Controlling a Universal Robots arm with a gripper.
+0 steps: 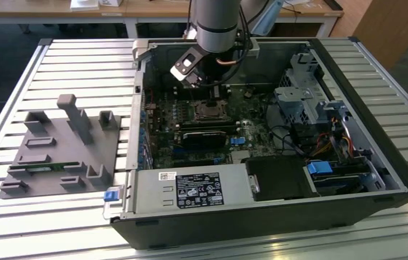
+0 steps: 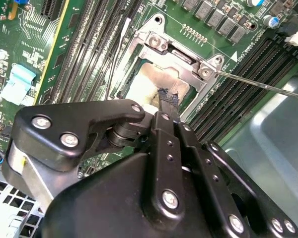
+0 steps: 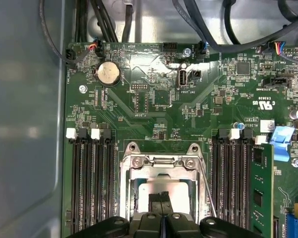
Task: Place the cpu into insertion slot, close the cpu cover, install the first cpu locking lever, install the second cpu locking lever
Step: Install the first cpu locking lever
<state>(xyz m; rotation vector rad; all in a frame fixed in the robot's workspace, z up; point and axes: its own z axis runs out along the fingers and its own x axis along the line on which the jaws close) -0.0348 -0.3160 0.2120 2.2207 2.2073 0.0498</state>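
Aluminium slatted table (image 1: 81,59), black PC case (image 1: 262,222) lying open on it, grey fixture block (image 1: 59,157) beside the case on the exterior view's left. Arm (image 1: 218,21) reaches down into the case over the green motherboard (image 3: 154,104). Gripper (image 2: 168,99) has its fingers pressed together, nothing between them, tip touching the cpu (image 2: 144,82). Cpu sits in the insertion slot (image 3: 134,193), between the memory slot banks. Cpu cover (image 3: 161,162) lies down over it, chip showing through the window. Thin locking lever (image 2: 258,85) sticks out sideways from the socket corner, not latched.
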